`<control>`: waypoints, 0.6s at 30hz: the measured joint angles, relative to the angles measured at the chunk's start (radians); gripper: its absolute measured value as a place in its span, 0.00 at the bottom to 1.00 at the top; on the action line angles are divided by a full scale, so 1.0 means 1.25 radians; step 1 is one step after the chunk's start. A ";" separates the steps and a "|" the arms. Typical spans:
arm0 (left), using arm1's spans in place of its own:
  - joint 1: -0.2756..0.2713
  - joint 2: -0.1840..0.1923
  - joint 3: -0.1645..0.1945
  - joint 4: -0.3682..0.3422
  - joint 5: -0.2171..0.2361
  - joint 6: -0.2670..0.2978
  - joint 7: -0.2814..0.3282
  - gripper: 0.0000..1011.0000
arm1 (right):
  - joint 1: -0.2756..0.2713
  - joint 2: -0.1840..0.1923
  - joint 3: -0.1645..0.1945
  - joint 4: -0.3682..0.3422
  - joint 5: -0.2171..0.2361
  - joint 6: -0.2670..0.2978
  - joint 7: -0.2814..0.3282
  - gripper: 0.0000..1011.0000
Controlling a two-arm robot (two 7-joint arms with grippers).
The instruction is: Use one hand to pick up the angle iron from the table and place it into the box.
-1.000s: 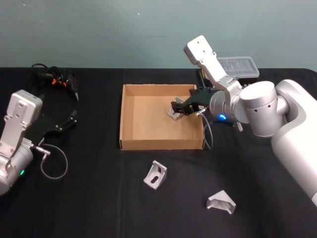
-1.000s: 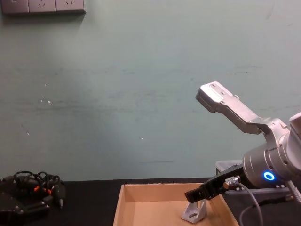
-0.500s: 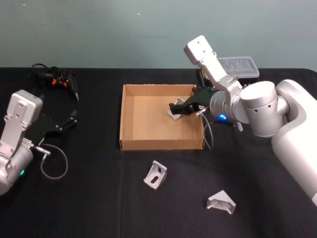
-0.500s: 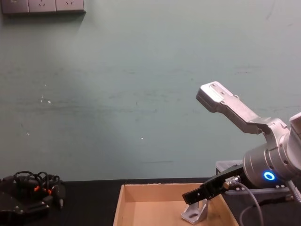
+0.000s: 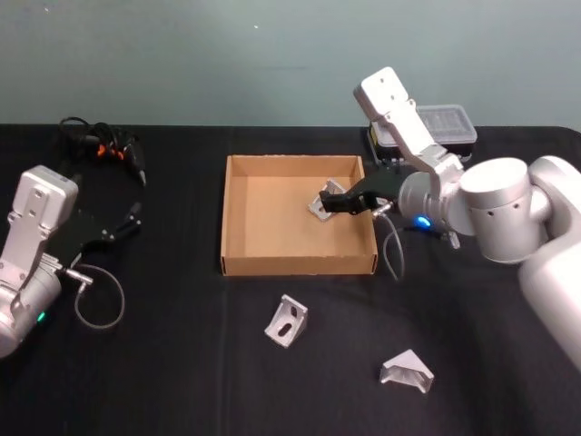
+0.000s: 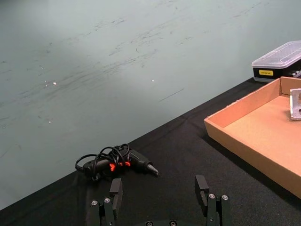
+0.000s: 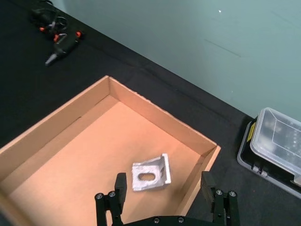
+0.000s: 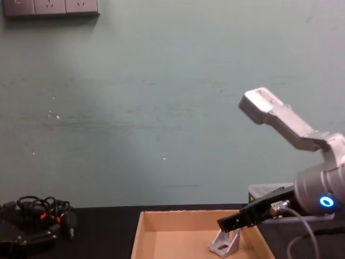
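One bracket (image 5: 320, 203) in box (image 5: 295, 264), by right wall: that drop done. R gripper (image 5: 343, 202) spread open, empty, just above it. Two more brackets (image 5: 287, 321), (image 5: 406, 371) waiting on table (image 5: 182, 363); L gripper (image 5: 132, 220) parked far left, open.

Head view from above, chest view low, both on the box (image 5: 295, 264)

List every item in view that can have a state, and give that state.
Box: holds one angle iron.
That angle iron: released, lying free.
Right gripper: open, above it.
Left gripper: open, parked at left.
Two other angle irons: on the table, outside the box.
Case: lid shut.
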 joint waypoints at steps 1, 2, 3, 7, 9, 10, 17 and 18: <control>0.000 0.000 0.000 0.000 0.000 0.000 0.000 1.00 | -0.007 0.004 0.003 -0.016 0.001 0.004 0.001 0.99; 0.000 0.000 0.000 0.000 0.000 0.000 0.000 1.00 | -0.015 0.009 0.007 -0.031 0.001 0.008 0.003 0.99; 0.000 0.000 0.000 0.000 0.000 0.000 0.000 1.00 | -0.031 0.018 0.012 -0.065 0.003 0.017 0.010 0.99; 0.000 0.000 0.000 0.000 0.000 0.000 0.000 1.00 | -0.071 0.042 0.019 -0.154 0.007 0.040 0.032 0.99; 0.000 0.000 0.000 0.000 0.000 0.000 0.000 1.00 | -0.088 0.060 0.014 -0.201 0.008 0.057 0.058 0.99; 0.000 0.000 0.000 0.000 0.000 0.000 0.000 1.00 | -0.092 0.065 0.010 -0.214 0.008 0.063 0.068 0.99; 0.000 0.000 0.000 0.000 0.000 0.000 0.000 1.00 | -0.106 0.115 -0.045 -0.304 0.013 0.129 0.168 0.99; 0.000 0.000 0.000 0.000 0.000 0.000 0.000 1.00 | -0.107 0.125 -0.055 -0.318 0.015 0.134 0.185 0.99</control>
